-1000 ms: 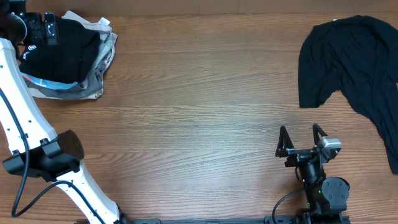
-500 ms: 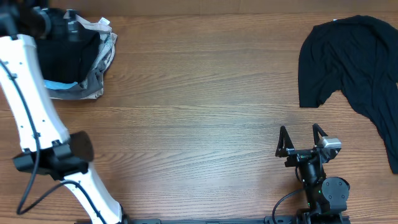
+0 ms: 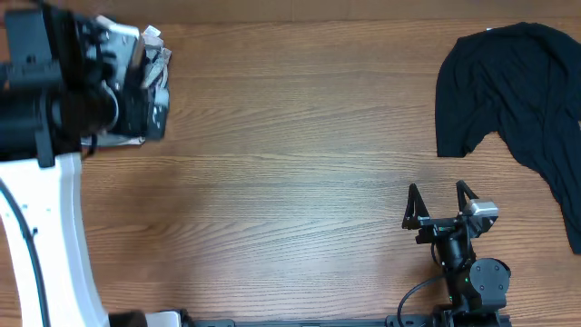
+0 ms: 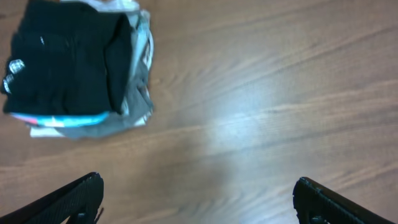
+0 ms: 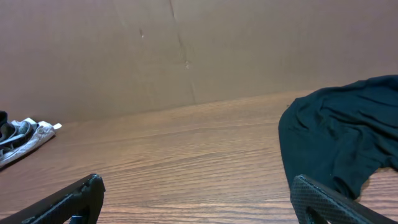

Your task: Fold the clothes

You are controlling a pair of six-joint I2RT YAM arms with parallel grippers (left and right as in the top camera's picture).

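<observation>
The left end effector (image 4: 198, 186) hangs high over the bench (image 3: 290, 136) with its two fingers spread wide and nothing between them. Its wrist view looks straight down. Just beyond it, at the far left of the bench, sits the folded stack (image 4: 68, 68). The top layer is a black garment folded to a rough rectangle, with small white marks along its left edge. A thin light blue edge shows beneath it, and crumpled grey and pale cloth sticks out on the right and near sides. In the overhead view the left arm (image 3: 64, 100) rises close to the camera and covers most of this stack, leaving only its grey right edge visible.

The right end effector (image 3: 438, 193) sits low at the near right of the bench. Its fingers are also held apart and empty, pointing toward the far side. Well beyond it, at the far right, lies a black T-shirt (image 3: 517, 91), unfolded and spread loosely with soft wrinkles. One part trails toward the near right edge. The right wrist view shows it as a dark, rumpled mass lying on the wood.

The bench is brown wood-grain laminate with a faint sheen. Behind its far edge stands a plain brown wall (image 5: 186, 50) with a thin vertical seam.
</observation>
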